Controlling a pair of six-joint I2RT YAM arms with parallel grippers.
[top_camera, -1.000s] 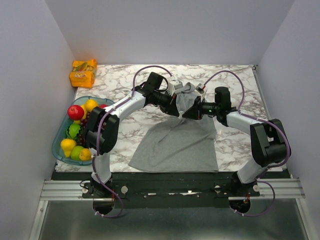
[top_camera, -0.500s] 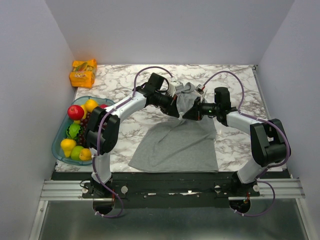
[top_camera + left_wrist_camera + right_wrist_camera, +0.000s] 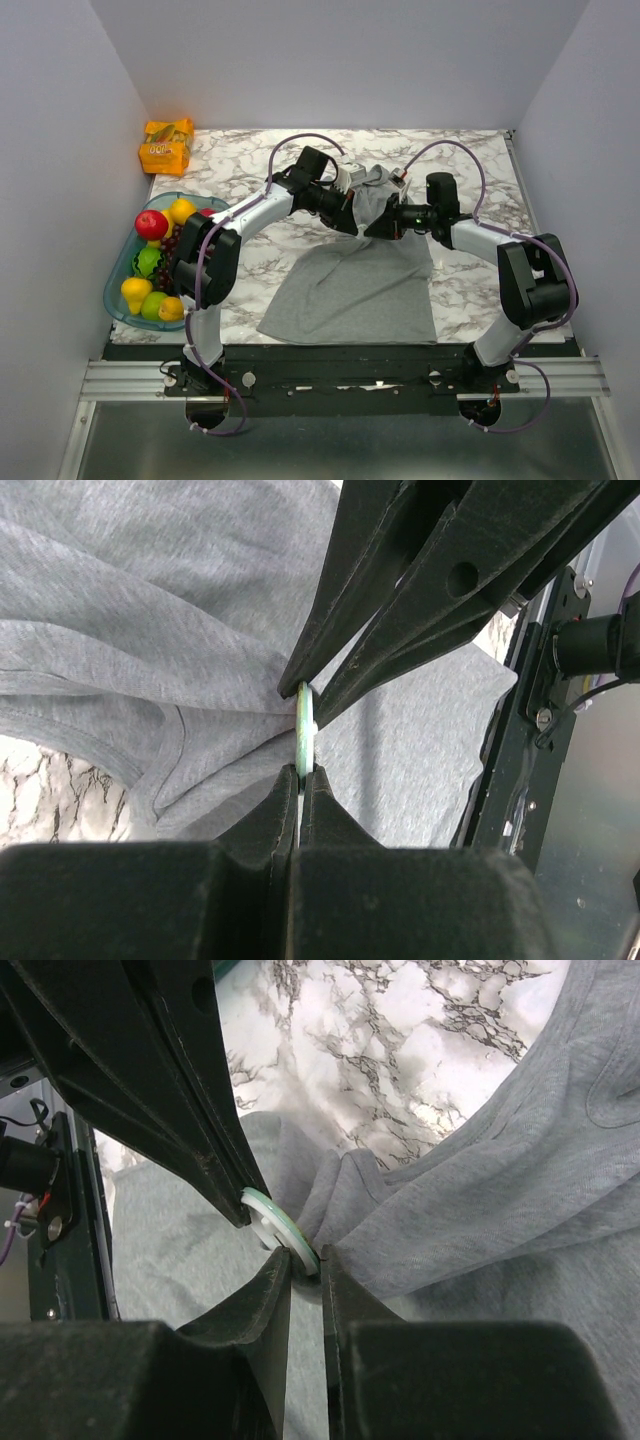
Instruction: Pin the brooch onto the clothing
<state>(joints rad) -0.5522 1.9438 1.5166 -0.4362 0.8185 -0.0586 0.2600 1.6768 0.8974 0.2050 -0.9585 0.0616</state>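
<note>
The clothing [image 3: 350, 290], a light-grey tank top, lies on the marble table with its upper part lifted and bunched between the two arms. The brooch [image 3: 305, 725] shows edge-on as a thin green and white disc. My left gripper [image 3: 302, 770] is shut on its lower edge. In the right wrist view the brooch [image 3: 270, 1215] is pinched by my right gripper [image 3: 305, 1260], with a fold of the clothing [image 3: 480, 1200] pressed against it. The two grippers [image 3: 357, 222] [image 3: 372, 228] meet tip to tip over the cloth. The brooch shows as a small white piece in the top view.
A teal bowl [image 3: 110, 293] of fruit stands at the left edge of the table. An orange packet [image 3: 166, 145] lies at the back left corner. White walls enclose the marble table [image 3: 250, 170] on three sides.
The right arm's wrist has edged slightly to the left. Both grippers keep their hold on the brooch, and the cloth has hardly moved.
</note>
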